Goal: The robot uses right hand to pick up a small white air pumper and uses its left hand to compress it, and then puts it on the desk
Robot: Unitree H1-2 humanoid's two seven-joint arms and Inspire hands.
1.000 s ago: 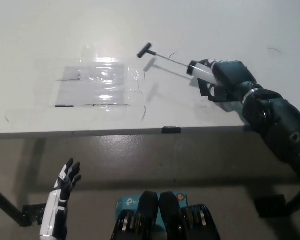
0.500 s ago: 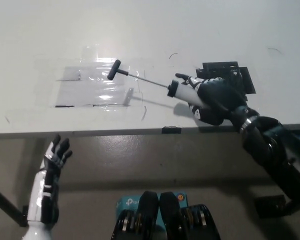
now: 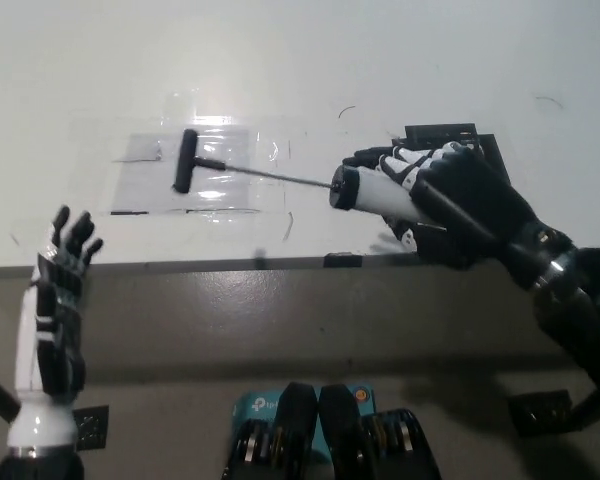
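At about eight o'clock the left hand [image 3: 55,300] is raised before the desk [image 3: 400,60] edge, fingers spread wide, holding nothing; toward eleven o'clock a clear plastic sheet [image 3: 195,170] lies flat on the desk; above it sits the black T-handle of the air pump [image 3: 365,190], rod fully extended; at three o'clock the right hand [image 3: 450,205] grips the pump's white barrel, lifted off the desk.
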